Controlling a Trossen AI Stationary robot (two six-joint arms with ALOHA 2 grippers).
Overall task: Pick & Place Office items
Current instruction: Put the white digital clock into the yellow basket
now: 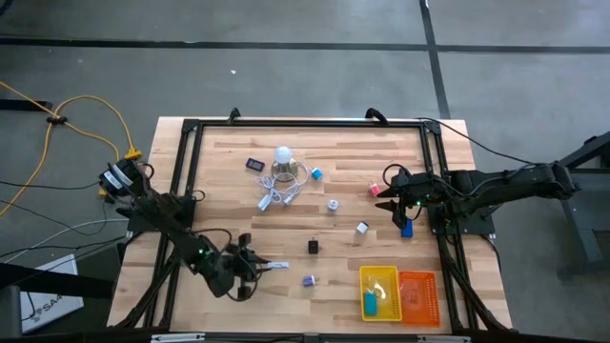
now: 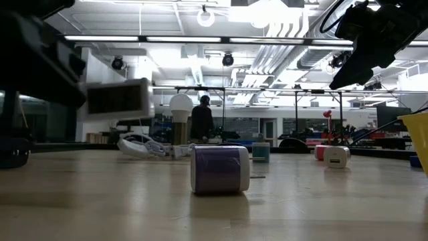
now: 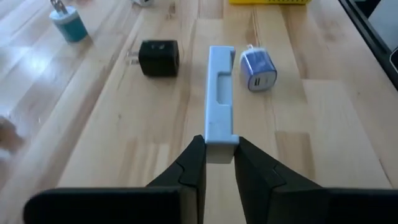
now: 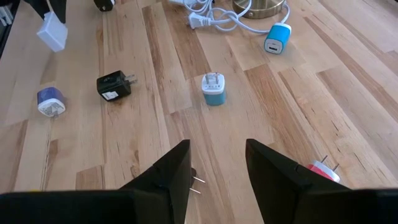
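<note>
My left gripper [image 3: 219, 165] [image 1: 255, 266] is near the table's near-left part and is shut on a long pale blue block [image 3: 221, 87]. Ahead of it on the wood lie a black plug cube [image 3: 158, 58], a blue-white cube [image 3: 258, 70] and a teal one [image 3: 68, 25]. My right gripper [image 4: 217, 168] [image 1: 398, 203] hangs open over the right side, touching nothing. A pink cube [image 4: 323, 171] lies beside it, and a white cube [image 1: 407, 229] just nearer, of which the wrist view shows only two prongs [image 4: 196, 182]. A teal cube [image 4: 213, 88] stands farther ahead. My left gripper pinches the pale blue block between its two fingers at the end nearest the wrist [image 3: 221, 138]. The fingers lie along the block, which sticks out level ahead of them. In the low view the block [image 2: 117, 98] shows above the tabletop.
A white ball-topped lamp [image 1: 282, 157] with looped white cord [image 1: 278, 195] stands mid-table toward the far side. Yellow tray [image 1: 379, 276] and orange tray [image 1: 419, 297] sit at the near right. A black frame [image 1: 305, 123] rims the table. Small cubes [image 1: 313, 247] [image 1: 362, 228] dot the middle.
</note>
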